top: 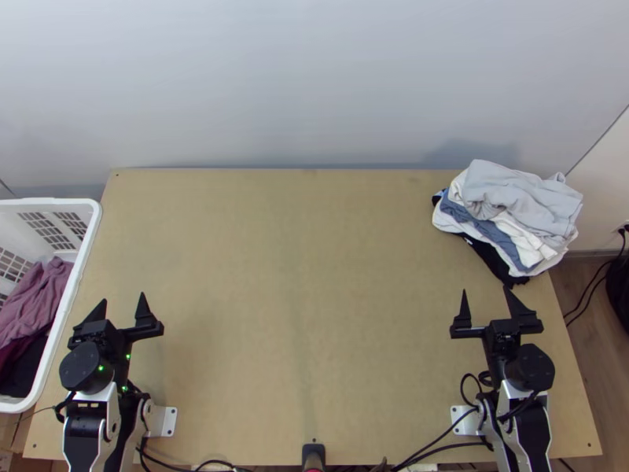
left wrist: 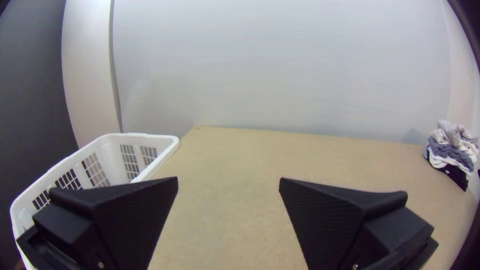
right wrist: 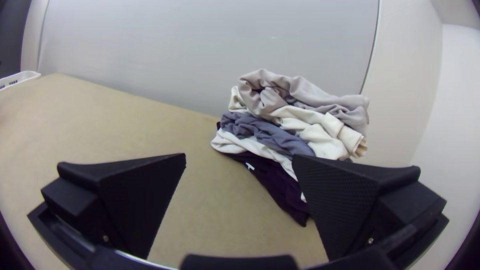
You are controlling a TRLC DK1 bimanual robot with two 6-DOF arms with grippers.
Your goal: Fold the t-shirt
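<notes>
wooden table (top: 307, 315) — clothes (top: 519, 200) piled far right, white basket (top: 59, 201) beside left edge

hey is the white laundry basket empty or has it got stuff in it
Not empty: pink cloth and darker cloth lie inside the basket.

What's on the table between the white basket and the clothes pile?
Nothing: the top view shows just bare wooden table from the basket to the clothes pile.
</notes>
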